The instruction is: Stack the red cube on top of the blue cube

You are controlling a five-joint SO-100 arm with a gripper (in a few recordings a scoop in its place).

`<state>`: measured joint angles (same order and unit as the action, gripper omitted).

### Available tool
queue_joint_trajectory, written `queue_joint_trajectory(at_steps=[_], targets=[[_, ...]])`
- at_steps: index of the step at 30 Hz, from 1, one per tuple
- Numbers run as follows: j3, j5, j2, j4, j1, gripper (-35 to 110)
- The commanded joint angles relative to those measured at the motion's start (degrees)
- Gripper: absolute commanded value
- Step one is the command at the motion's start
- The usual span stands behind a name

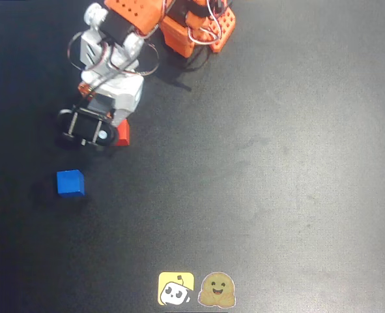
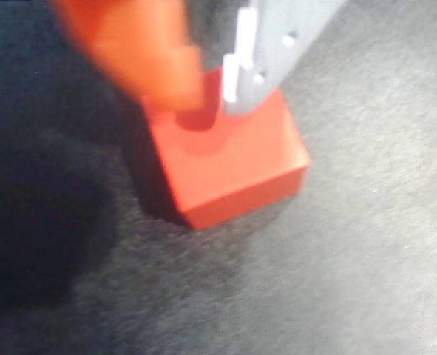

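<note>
The red cube (image 2: 233, 166) rests on the dark mat, and a corner of the red cube (image 1: 123, 134) peeks out from under the arm in the overhead view. My gripper (image 2: 207, 100) hovers right over its top face, the orange finger (image 2: 140, 52) and grey finger (image 2: 273, 44) nearly together, a gap much narrower than the cube. Neither finger is down its sides. Seen from overhead, the gripper (image 1: 116, 128) sits at the upper left. The blue cube (image 1: 70, 182) stands alone, below and left of it.
The arm's orange base (image 1: 195, 26) sits at the top edge. Two stickers, one yellow (image 1: 176, 289) and one brown (image 1: 217, 290), lie at the bottom centre. The black mat (image 1: 277, 163) stretches open to the right.
</note>
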<state>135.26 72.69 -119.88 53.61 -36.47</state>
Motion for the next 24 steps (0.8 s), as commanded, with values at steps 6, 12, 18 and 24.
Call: queue_joint_trajectory(at_steps=[6, 12, 18, 24], targets=[[-2.8, 1.7, -0.1, 1.8, 3.2, 20], [-2.2, 3.9, 0.7, 1.7, 5.4, 21], [-2.7, 3.9, 4.1, 0.4, 6.4, 21], [-2.7, 3.8, 8.8, -2.5, 6.7, 21]])
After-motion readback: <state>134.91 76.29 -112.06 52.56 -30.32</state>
